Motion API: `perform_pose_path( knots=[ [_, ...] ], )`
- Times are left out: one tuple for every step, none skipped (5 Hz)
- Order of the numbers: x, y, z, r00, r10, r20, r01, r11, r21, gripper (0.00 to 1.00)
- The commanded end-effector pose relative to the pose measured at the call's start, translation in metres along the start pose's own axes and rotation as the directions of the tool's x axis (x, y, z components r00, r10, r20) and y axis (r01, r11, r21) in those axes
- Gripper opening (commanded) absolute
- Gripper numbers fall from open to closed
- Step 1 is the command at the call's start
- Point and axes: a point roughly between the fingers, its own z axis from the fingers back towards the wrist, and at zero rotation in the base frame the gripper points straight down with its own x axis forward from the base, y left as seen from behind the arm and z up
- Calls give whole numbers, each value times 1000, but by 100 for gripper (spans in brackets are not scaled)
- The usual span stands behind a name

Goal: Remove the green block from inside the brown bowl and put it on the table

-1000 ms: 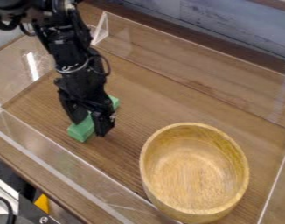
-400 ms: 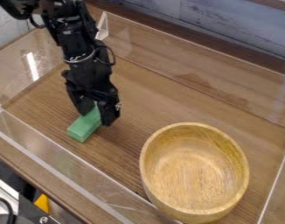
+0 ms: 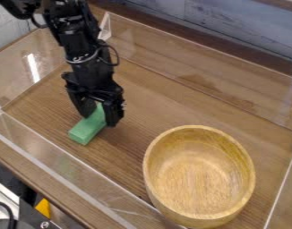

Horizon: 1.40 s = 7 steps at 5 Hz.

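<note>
The green block [image 3: 86, 131] lies flat on the table [image 3: 184, 98], left of the brown bowl [image 3: 199, 175]. The bowl of light tan wood stands at the front right, and nothing shows inside it. My gripper [image 3: 97, 114] hangs just above the far end of the block, black fingers [image 3: 114, 113] pointing down and spread apart. It is open and holds nothing; the block rests free on the wood.
Clear acrylic walls [image 3: 64, 183] run around the table's edges, close to the block on the front left. The black arm [image 3: 67, 31] reaches in from the upper left. Bare wood stretches behind the bowl toward the far right.
The gripper has let go of the green block and risen slightly up and to the right. The block now lies free on the table. The bowl has not moved.
</note>
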Motion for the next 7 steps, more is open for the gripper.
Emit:
perform_pose_path(
  knots=[
    [6, -9, 17, 999, -29, 28, 28, 999, 18, 100],
    [5, -16, 25, 998, -51, 21, 51, 999, 19, 100],
    [3, -23, 30, 997, -74, 15, 74, 997, 20, 100],
    [2, -27, 40, 998, -52, 17, 52, 998, 26, 100],
    [2, -30, 57, 999, -24, 37, 23, 999, 33, 100],
    [6, -23, 83, 998, -16, 67, 14, 999, 33, 100],
    [11, -9, 95, 996, -8, 89, 4, 999, 43, 100]
  ],
)
